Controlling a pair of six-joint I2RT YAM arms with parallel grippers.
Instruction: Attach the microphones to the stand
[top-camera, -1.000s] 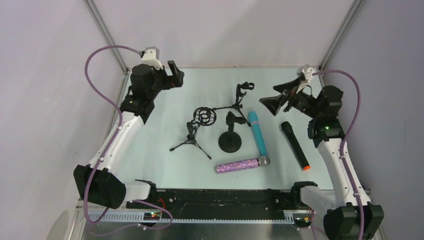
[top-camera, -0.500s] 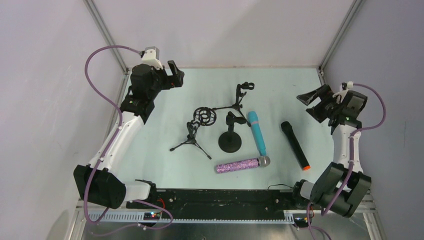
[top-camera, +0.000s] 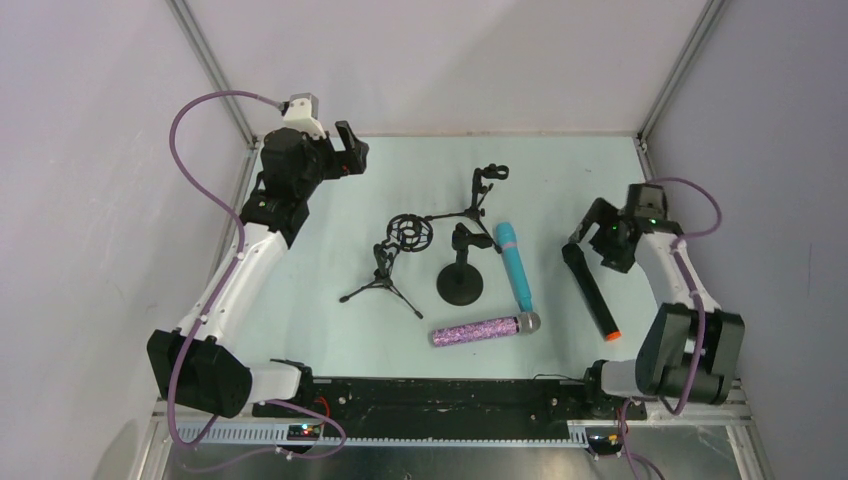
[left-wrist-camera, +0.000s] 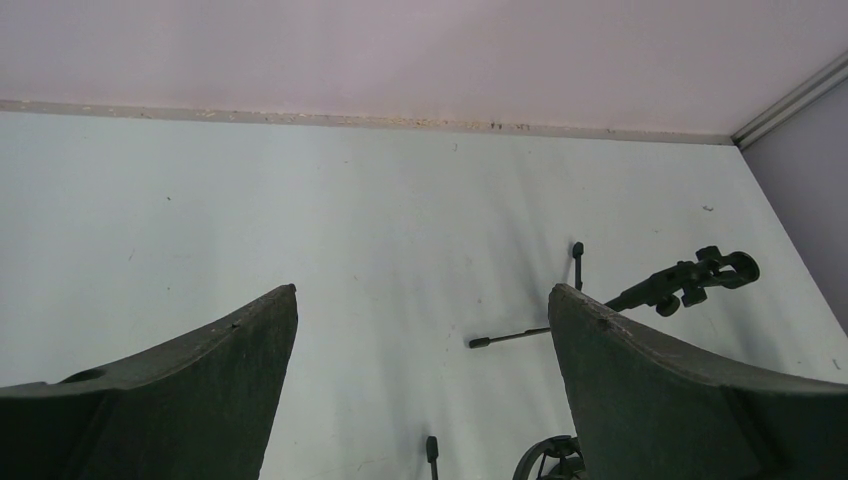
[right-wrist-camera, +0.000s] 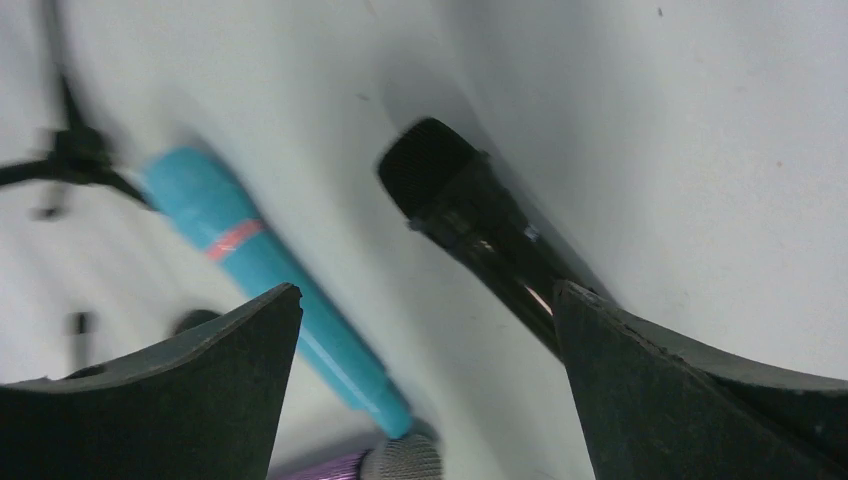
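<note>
Table (top-camera: 330, 240): pale mint top with all the gear on it.

L arm (top-camera: 235, 270): runs from the near-left base up the left side, with the wrist high at the far-left corner. L gripper (top-camera: 346, 150) is level and points twd the far table edge. Jaws are spread wide w/ nothing between them. Its wrist cam shows bare table and a tripod clip stand (left-wrist-camera: 690, 275).

R arm (top-camera: 680, 290): folded tight near the right edge, forearm angled inward. R gripper (top-camera: 584, 232) is tipped down over the head end of the black mic (top-camera: 590, 290). Jaws are fully apart w/ no grip. In the wrist cam the mic head lies between the fingers and its body passes under one. Contact: can't tell.

Stands mid-table: tripod w/ shock-mount ring (top-camera: 408, 232), round-base stand (top-camera: 461, 282).

All mics lie flat and off the stands. Black is rightmost. The light blue mic (top-camera: 514, 265) is just beside the round base. The glitter purple mic (top-camera: 478, 331) lies crosswise nearest the bases, its silver head by the blue one's near end.
</note>
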